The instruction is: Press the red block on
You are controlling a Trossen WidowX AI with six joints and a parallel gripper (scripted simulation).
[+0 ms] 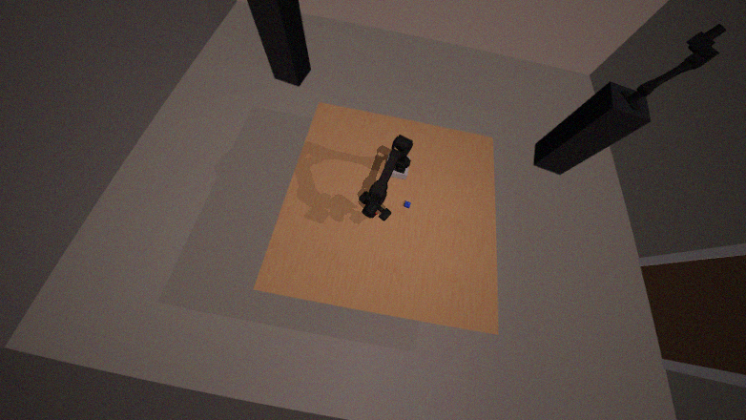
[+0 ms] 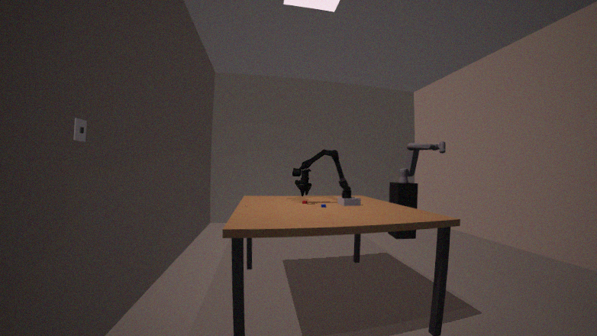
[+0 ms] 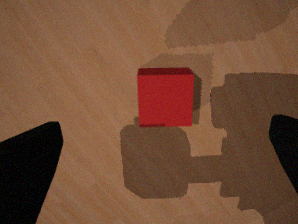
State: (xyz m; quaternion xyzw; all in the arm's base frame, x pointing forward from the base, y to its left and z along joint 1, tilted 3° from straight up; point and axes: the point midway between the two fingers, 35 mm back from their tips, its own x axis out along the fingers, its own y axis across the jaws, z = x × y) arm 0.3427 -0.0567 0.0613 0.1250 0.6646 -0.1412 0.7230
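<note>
On the wooden table [image 1: 427, 271] [image 2: 333, 219] [image 3: 75, 60] lies the red block [image 1: 376, 213] [image 2: 304, 201] [image 3: 165, 100], apart from the blue block [image 1: 407, 203] [image 2: 323, 205]. Above the red block hangs the tool [image 1: 377, 214] [image 2: 304, 195] [image 3: 168, 128], pointing down, its fingers spread wide with nothing between them. Beyond it, the black arm [image 1: 386, 175] [image 2: 339, 169] arches up from a pale base [image 1: 400, 175] [image 2: 350, 201]. Farther off, a grey arm [image 2: 414, 160] stands on a dark pedestal [image 1: 584, 130] [image 2: 402, 221].
</note>
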